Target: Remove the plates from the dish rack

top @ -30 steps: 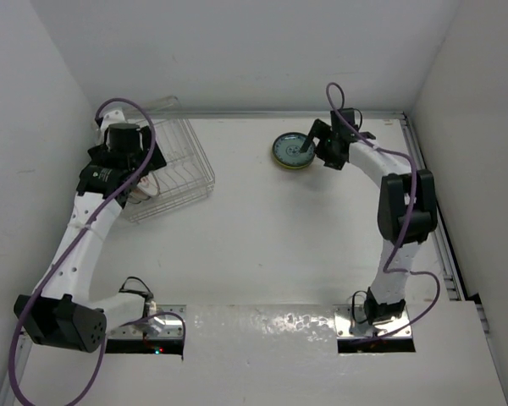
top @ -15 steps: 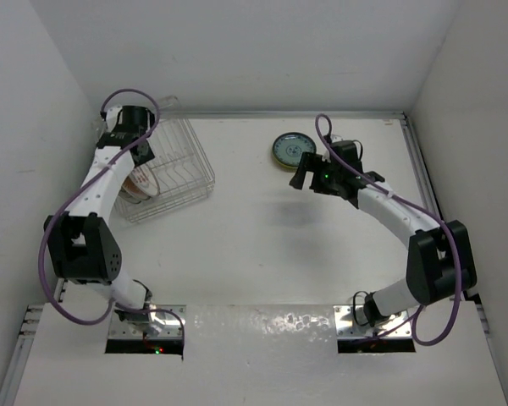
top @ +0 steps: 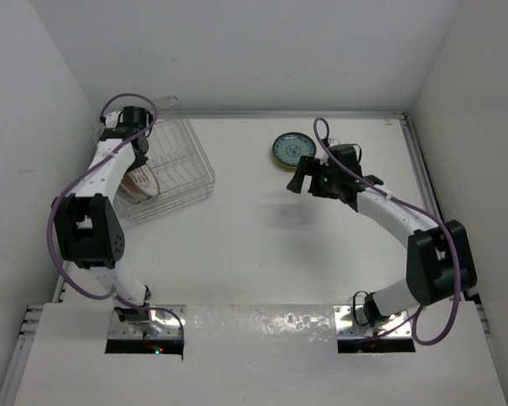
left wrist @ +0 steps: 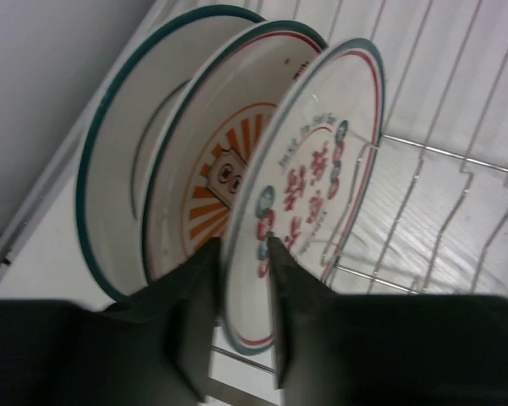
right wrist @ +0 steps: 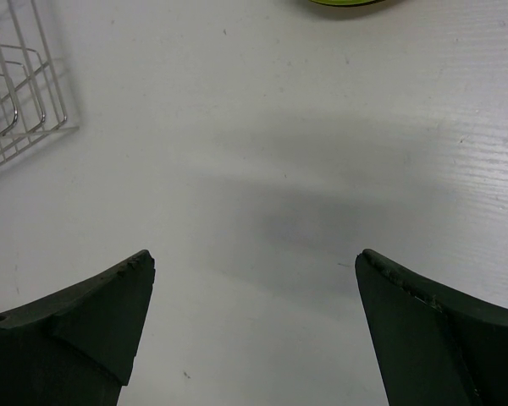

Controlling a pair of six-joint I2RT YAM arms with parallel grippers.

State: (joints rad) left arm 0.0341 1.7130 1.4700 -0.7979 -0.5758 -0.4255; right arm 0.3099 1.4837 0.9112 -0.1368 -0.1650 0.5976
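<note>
Three plates stand on edge in the dish rack at the back left. In the left wrist view they are a teal-rimmed back plate, a middle plate with an orange sunburst, and a front plate with red and teal marks. My left gripper is shut on the front plate's upper rim, one finger on each face. A stack of plates, teal-patterned on top with a lime edge, lies on the table at the back centre. My right gripper hovers just in front of it, open and holding nothing.
The rack's wire bars run to the right of the held plate. The rack's corner shows at the upper left of the right wrist view, and the stack's lime edge at its top. White walls close in on three sides.
My left gripper has reached deeper into the rack and closed on the front plate's rim. My right arm has drawn back from the plate stack toward the table's middle, still open.
</note>
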